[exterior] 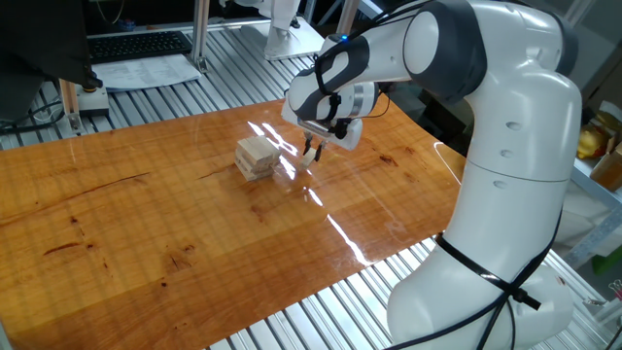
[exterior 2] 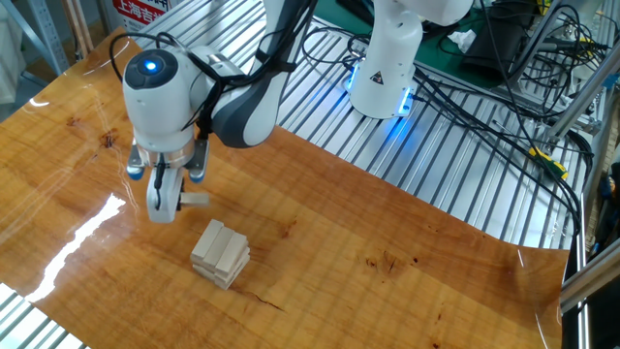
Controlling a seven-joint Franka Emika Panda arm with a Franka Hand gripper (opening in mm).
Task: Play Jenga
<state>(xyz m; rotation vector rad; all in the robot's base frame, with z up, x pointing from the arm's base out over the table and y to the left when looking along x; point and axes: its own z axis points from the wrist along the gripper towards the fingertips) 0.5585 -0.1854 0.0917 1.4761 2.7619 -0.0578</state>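
Arm: white Franka Panda arm (exterior: 505,146), bent over the wooden table (exterior: 146,224), blue light lit on top of the wrist in the other fixed view.

Gripper: gripper (exterior 2: 167,202) pointed down, closed on one pale wooden block (exterior 2: 196,199); also seen at (exterior: 311,151) in one fixed view.

Block in the gripper: small, plain wood, lay flat and stuck out sideways from the fingers (exterior 2: 159,199); hung above the table, not touching it.

Jenga stack: low pile of pale wooden blocks (exterior 2: 220,254) in about three crossed layers, sat on the table; same pile at (exterior: 257,157) in one fixed view.

Where the stack was: just beside the gripper, apart from it, near the middle of the table.

Table: shiny brown wood with dark streaks and bright glare; sat on a ribbed metal bench (exterior 2: 455,174).

Behind: white robot base with a blue glow (exterior 2: 384,68), black cables (exterior 2: 504,107), keyboard (exterior: 136,44).
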